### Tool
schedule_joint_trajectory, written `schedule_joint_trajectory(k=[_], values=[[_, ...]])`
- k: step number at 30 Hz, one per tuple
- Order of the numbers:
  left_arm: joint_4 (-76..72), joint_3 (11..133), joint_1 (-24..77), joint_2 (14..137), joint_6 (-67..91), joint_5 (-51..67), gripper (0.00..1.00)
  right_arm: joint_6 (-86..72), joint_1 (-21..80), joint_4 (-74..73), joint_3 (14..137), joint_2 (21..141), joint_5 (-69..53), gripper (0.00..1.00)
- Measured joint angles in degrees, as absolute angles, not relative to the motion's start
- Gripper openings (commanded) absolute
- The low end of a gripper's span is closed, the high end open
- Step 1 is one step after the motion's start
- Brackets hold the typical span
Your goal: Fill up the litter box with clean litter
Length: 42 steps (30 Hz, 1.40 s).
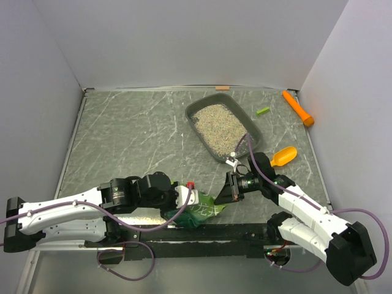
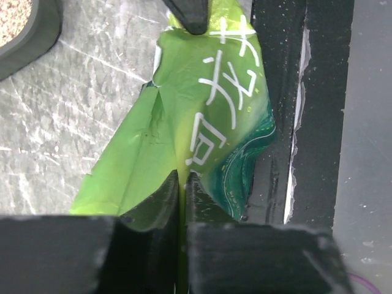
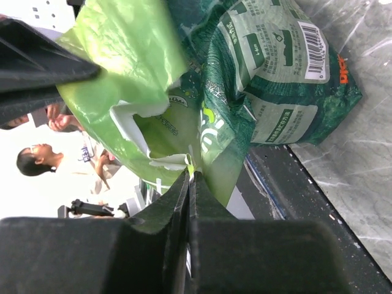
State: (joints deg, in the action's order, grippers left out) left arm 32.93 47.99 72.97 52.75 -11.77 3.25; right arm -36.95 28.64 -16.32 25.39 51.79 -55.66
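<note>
Both grip the green bag (image 1: pixel 202 210) at the counter's (image 1: pixel 135 135) front edge: left end effector (image 2: pixel 182 184) pinched on one end, right end effector (image 3: pixel 190 180) clamped on its torn edge; litter box (image 1: pixel 207 102) sits rear right, apart from the bag, holding clean litter (image 1: pixel 219 125)

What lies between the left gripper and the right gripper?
The green bag, which the left gripper and the right gripper both pinch; the top external view shows it.
</note>
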Motion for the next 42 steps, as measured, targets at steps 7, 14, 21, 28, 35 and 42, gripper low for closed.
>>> schedule_joint_trajectory(k=[7,14,21,28,35,42], values=[[32.73,47.94,73.38,53.21,-11.79,3.66,0.01,-33.89,28.69,-21.56,29.58,50.19,-50.96,0.69],[32.73,47.92,73.6,53.04,-11.46,2.28,0.01,-23.79,28.69,-28.75,44.45,44.56,-30.98,0.7],[32.58,47.9,73.95,52.6,-9.74,-2.48,0.01,-12.27,33.47,-23.68,46.54,37.28,-30.35,0.66],[30.83,45.21,73.82,47.77,-7.55,-6.63,0.01,1.04,42.57,-20.08,43.31,39.86,-35.42,0.67],[29.21,40.95,73.58,40.88,-5.3,-7.4,0.01,14.98,50.72,-16.16,42.26,44.49,-35.64,0.71],[28.42,39.35,73.54,38.3,-3.79,-7.44,0.01,25.87,55.44,-14.0,44.1,50.48,-35.59,0.72]])
